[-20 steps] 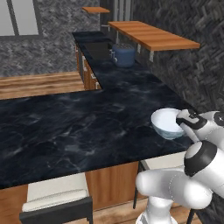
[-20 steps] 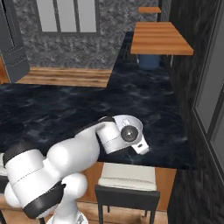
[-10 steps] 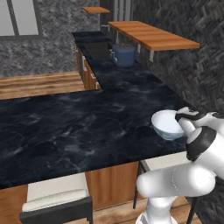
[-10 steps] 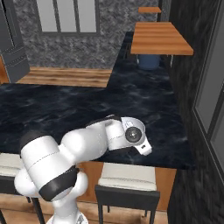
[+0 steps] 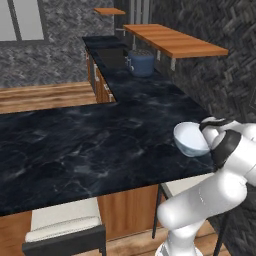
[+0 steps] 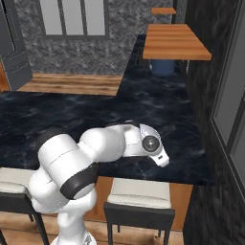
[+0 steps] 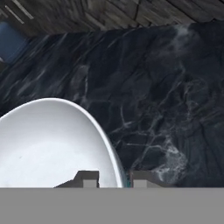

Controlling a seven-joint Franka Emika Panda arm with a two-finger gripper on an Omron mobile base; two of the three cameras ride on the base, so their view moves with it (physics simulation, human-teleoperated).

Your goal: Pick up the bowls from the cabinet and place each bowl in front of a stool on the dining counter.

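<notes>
Gripper [image 7: 113, 180] clamped on rim of bowl [image 5: 190, 139], held tilted near the counter [image 5: 85, 145] right near edge above a stool [image 6: 139, 190]; releasing here should let it settle upright.

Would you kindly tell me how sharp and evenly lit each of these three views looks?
Left base view: flat, even light, soft overall; the bowl at the dining counter edge has blurred outlines. Right base view: similarly soft; the right wall is very dark. Hand view: the bowl's white inside is nearly featureless, while the marble veins read clearly; jaws close on its rim.
</notes>
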